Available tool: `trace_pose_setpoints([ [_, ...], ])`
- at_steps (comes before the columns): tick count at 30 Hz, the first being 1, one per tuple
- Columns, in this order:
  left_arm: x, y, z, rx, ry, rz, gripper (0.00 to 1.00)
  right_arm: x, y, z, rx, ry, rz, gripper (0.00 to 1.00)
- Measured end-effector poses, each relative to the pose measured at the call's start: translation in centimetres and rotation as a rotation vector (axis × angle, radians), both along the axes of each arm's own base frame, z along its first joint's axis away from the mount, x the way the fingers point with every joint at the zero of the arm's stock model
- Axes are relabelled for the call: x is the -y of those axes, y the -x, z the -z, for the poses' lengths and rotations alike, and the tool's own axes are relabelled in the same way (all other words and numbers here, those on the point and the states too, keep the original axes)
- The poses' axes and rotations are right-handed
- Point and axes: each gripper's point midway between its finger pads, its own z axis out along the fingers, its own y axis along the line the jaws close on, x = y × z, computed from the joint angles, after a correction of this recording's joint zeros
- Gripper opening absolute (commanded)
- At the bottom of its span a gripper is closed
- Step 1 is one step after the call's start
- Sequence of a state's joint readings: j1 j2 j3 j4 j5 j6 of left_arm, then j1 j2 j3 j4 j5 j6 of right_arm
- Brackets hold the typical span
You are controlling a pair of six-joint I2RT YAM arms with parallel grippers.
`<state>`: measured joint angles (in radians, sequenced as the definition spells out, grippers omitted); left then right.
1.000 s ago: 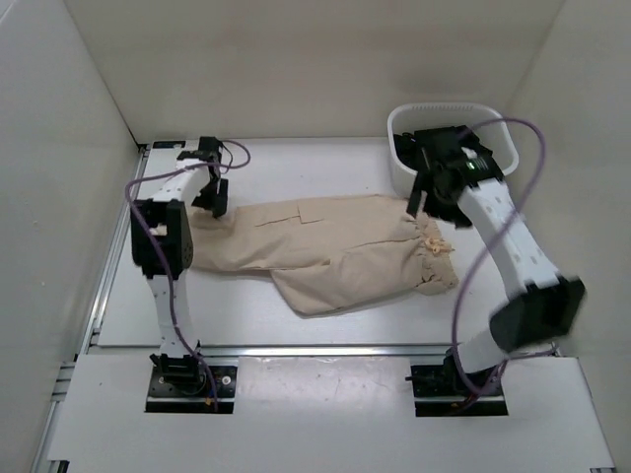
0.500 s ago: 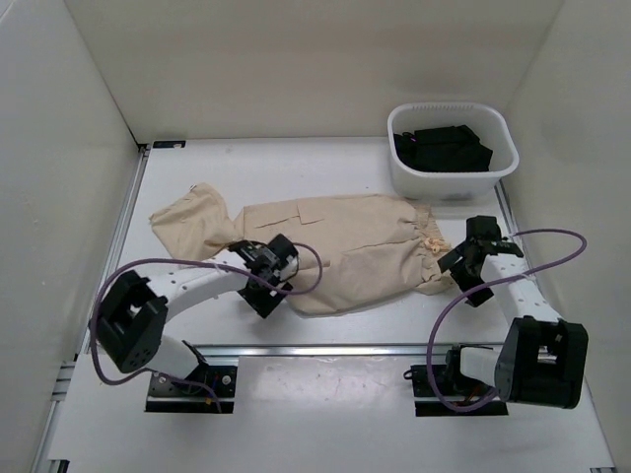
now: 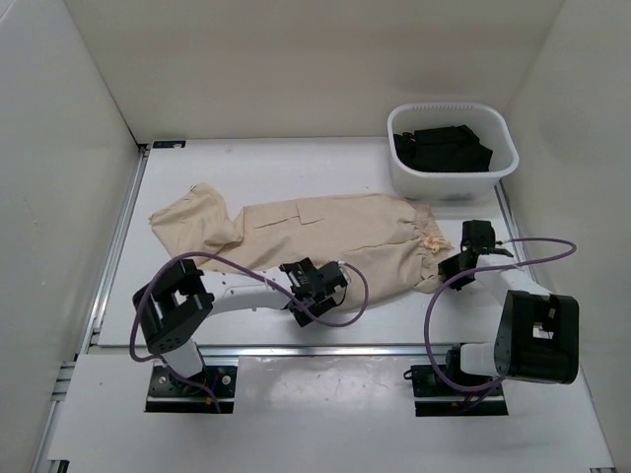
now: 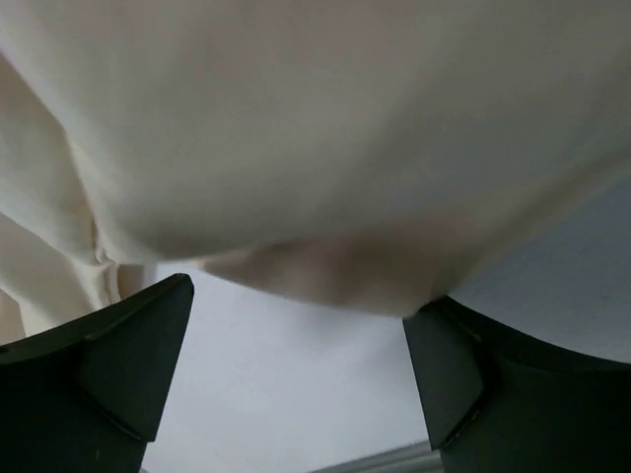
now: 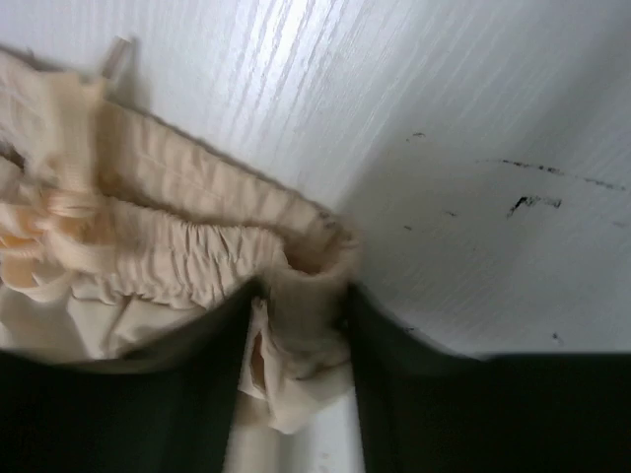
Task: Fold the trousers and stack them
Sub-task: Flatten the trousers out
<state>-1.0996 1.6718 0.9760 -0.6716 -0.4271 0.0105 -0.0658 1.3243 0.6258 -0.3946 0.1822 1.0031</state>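
**Waistband pinched, near edge not yet taken**

The long beige soft-cloth trousers [image 3: 335, 241] lie flat across the middle of the white table [image 3: 296, 168]. The gathered elastic waistband [image 5: 187, 256] is at the right, and one leg trails off and bunches toward the far left.

Over to the right gripper [image 5: 296, 320]: the wrist view shows its two dark fingers pressed in on a corner of that waistband, with a wad of cloth squeezed between them. The left gripper [image 4: 296, 301] sits low at the near edge of the trousers, jaws spread wide. The cloth's edge hangs just at their mouth and nothing is grabbed.

Behind it all, the white plastic tub [image 3: 449, 182] of black garments [image 3: 439, 146] stands at the far right, apart from the trousers.

Now the dangers, as I read them. The right pinch holds only a small corner, so a sharp pull could slide the elastic out. The left claw could close on the top layer alone, or on bare table, and then the fold comes up lopsided. That bunched leg may drag and twist the fold. The left arm's purple cable [image 3: 357, 286] also loops over the cloth's near edge, and it could snag or shove the cloth.
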Motion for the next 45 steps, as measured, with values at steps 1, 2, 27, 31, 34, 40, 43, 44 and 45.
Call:
trace_pose_setpoints([
  [1, 0.1, -0.6, 0.0, 0.017, 0.005, -0.011, 0.75, -0.1, 0.0, 0.2, 0.001, -0.007, 0.004, 0.19],
  [2, 0.3, -1.2, 0.1, 0.029, 0.016, -0.031, 0.60, -0.2, -0.1, 0.4, 0.000, -0.016, 0.008, 0.11],
  [27, -21.9, -8.8, -37.7, 0.884, 0.796, -0.698, 0.16, -26.3, 1.2, -27.1, 0.538, 0.085, -0.718, 0.00],
  [31, -18.0, -14.6, -33.2, 0.663, 0.754, -0.642, 0.38, -22.3, 1.7, -26.0, 0.487, 0.189, -0.639, 0.00],
  [34, -13.6, -20.0, -25.5, 0.438, 0.663, -0.616, 0.42, -18.7, 2.6, -26.6, 0.491, 0.224, -0.576, 0.00],
  [40, -10.4, -25.7, -10.6, 0.146, 0.377, -0.665, 0.77, -13.9, 3.0, -27.8, 0.493, 0.291, -0.468, 0.00],
  [43, -12.9, -26.2, -9.9, 0.127, 0.335, -0.725, 0.98, -12.4, 2.6, -27.3, 0.458, 0.339, -0.432, 0.00],
  [44, -13.9, -25.9, -11.1, 0.139, 0.340, -0.745, 1.00, -11.7, 2.4, -27.2, 0.449, 0.356, -0.416, 0.00],
  [45, -14.8, -25.5, -12.7, 0.165, 0.356, -0.759, 1.00, -11.1, 2.2, -27.1, 0.440, 0.370, -0.403, 0.00],
])
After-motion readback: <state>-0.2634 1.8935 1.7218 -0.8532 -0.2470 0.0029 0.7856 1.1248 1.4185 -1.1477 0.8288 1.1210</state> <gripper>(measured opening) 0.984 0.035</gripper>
